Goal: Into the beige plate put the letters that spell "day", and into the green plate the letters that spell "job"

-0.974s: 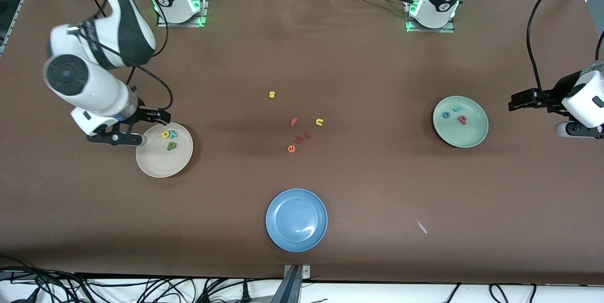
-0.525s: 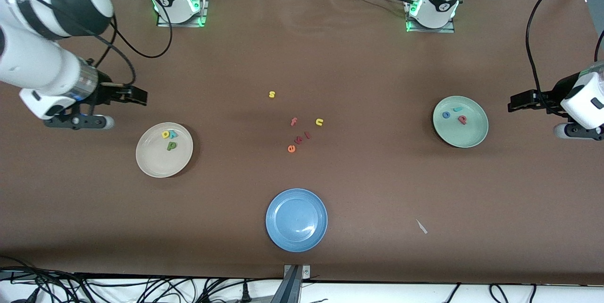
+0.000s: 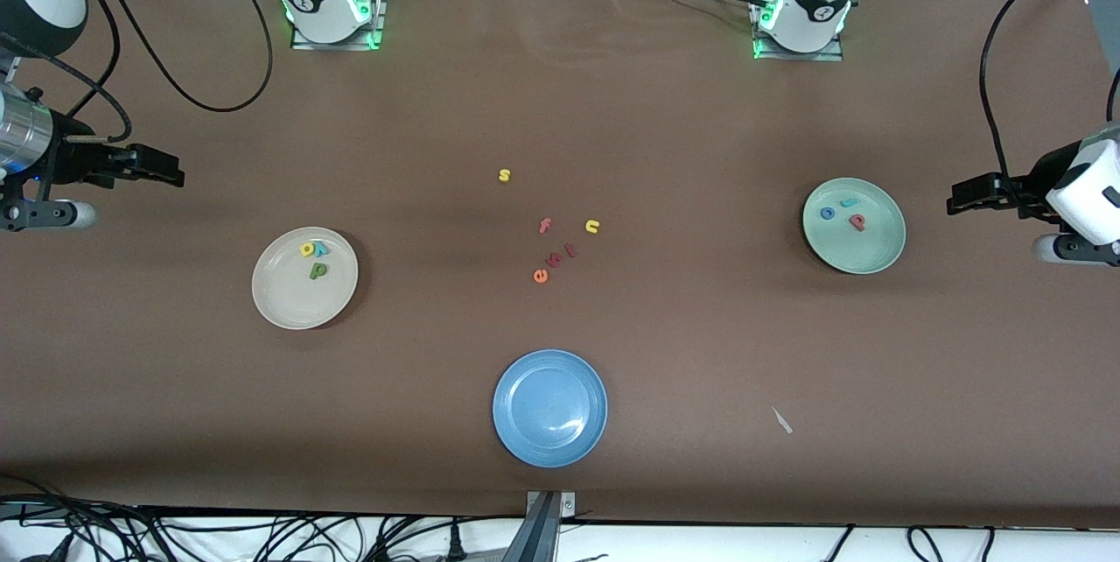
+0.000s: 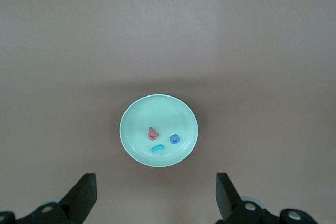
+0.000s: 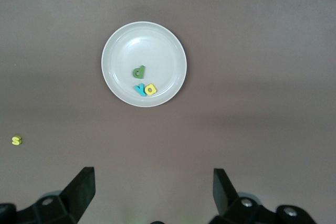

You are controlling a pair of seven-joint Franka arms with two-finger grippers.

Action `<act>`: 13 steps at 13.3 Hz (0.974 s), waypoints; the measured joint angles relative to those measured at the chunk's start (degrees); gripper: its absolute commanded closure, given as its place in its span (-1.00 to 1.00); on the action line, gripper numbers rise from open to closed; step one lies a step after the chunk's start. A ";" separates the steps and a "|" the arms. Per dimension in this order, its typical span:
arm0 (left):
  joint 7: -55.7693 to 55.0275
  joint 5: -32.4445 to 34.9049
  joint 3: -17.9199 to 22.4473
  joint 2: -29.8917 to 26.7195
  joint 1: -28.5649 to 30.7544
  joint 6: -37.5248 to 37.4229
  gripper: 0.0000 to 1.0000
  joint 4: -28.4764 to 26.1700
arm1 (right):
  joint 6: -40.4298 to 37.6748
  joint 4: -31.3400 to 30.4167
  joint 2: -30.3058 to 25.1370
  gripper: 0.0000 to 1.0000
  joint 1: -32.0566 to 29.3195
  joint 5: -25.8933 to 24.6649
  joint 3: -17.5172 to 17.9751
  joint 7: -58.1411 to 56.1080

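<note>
The beige plate (image 3: 282, 298) (image 5: 125, 50) lies toward the right arm's end of the table. On it rest the dark green d (image 3: 318, 270) (image 5: 138, 72), the yellow a (image 3: 307, 249) (image 5: 151, 88) and the teal y (image 3: 321, 248) (image 5: 139, 89). The green plate (image 3: 864, 252) (image 4: 140, 121) lies toward the left arm's end. It holds the blue o (image 3: 827, 214) (image 4: 175, 139), the teal j (image 3: 849, 203) (image 4: 157, 148) and the pinkish-red b (image 3: 857, 221) (image 4: 153, 134). My right gripper (image 3: 168, 173) (image 5: 152, 174) hangs open and holds nothing, high over the table edge beside the beige plate. My left gripper (image 3: 959, 198) (image 4: 156, 178) is open with nothing in it, beside the green plate.
Loose letters lie mid-table: a yellow s (image 3: 503, 176), a pink f (image 3: 544, 226), a yellow n (image 3: 592, 227), an orange e (image 3: 541, 276) and two small reddish ones beside it. A blue plate (image 3: 549, 409) sits nearest the front camera. A white scrap (image 3: 781, 420) lies nearby.
My right gripper has risen from the rim of the beige plate and drawn back toward its end of the table. The left arm has barely moved. No letter has shifted.
</note>
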 measured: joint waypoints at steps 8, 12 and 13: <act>1.20 0.00 0.00 -0.02 0.12 1.86 -1.00 0.06 | -0.77 0.43 0.26 -0.99 2.01 3.96 -0.95 0.11; 1.62 0.00 -0.04 -0.02 0.03 2.08 -1.00 0.06 | -0.80 0.45 0.26 -0.99 2.30 3.19 -0.95 0.11; 1.64 0.00 -0.03 -0.02 0.04 2.10 -1.00 0.06 | -0.80 0.52 0.26 -0.99 2.32 3.05 -0.95 0.11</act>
